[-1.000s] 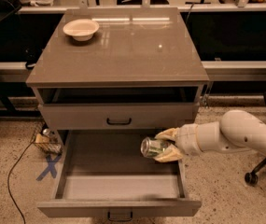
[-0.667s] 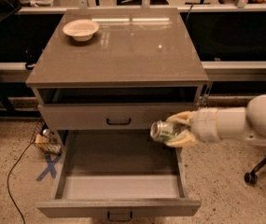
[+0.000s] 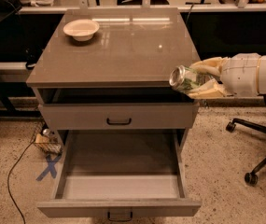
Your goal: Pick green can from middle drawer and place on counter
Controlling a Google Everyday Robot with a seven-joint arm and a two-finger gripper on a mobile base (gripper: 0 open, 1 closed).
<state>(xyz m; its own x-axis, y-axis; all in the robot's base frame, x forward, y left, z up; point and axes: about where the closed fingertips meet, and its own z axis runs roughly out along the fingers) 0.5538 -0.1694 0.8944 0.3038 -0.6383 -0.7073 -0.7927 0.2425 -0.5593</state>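
1. The hand (image 3: pixel 197 80) is clenched around the green can (image 3: pixel 184 77), one finger above it and one below. The can lies on its side, with its silver end facing left.

2. What has changed is height. A second ago the hand held the can low, over the right side of the middle drawer (image 3: pixel 121 171). A moment later it was level with the closed drawer front (image 3: pixel 118 115) above. Now it is a little higher than the surface (image 3: pixel 123 45), at the front right corner.

3. The can is clear of the drawer. It is in the air, just beside the corner of the surface and resting on nothing. The middle drawer stands pulled out with a bare floor.

4. For the task, this suggests the picking half is done and the placing half is under way.

5. The can looks above the surface already, so I judge the hand does not need to rise more. It can now carry the can leftward over the top.

6. The risk I see is the silver end clipping the corner if the hand moves inward too low.

7. There is plenty of room to set it down. The only other thing on the surface is a pale bowl (image 3: pixel 81 29) at the far left, well apart from the hand.
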